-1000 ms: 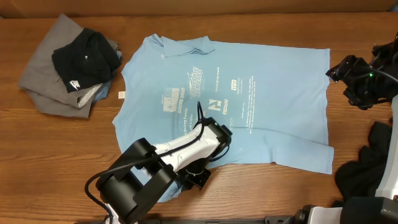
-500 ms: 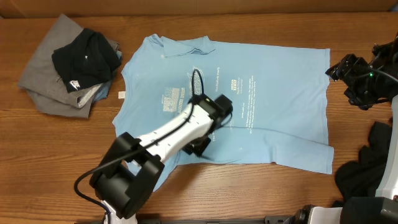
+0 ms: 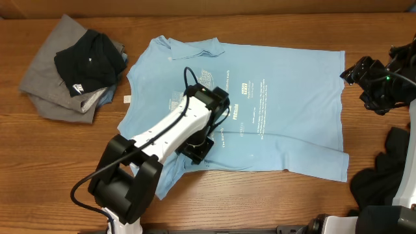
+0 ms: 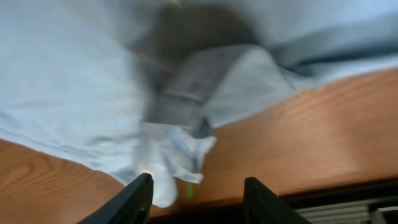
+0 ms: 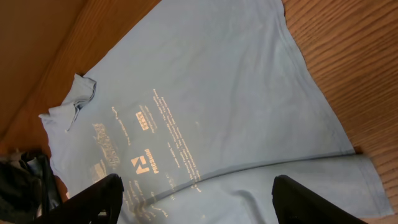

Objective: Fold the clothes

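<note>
The light blue T-shirt [image 3: 286, 110] with white chest print lies spread flat on the wooden table, collar to the left. My left gripper [image 3: 195, 151] hangs over its lower left part, open. In the blurred left wrist view [image 4: 196, 186] a bunched fold of the blue cloth [image 4: 180, 149] lies by the left finger near the table's front edge, not clamped. My right gripper [image 3: 357, 75] hovers at the shirt's right edge, open and empty. The right wrist view [image 5: 199, 186] looks down on the shirt [image 5: 236, 93].
A pile of grey and black shirts [image 3: 65, 71] lies at the back left. A small white tag [image 3: 127, 99] lies beside the blue shirt. Black clothing [image 3: 390, 169] is heaped at the right front. The table's front edge [image 4: 311, 193] is close to the left gripper.
My left arm has swung up and toward the back, from the shirt's front edge onto its chest print. The right arm has not moved.
</note>
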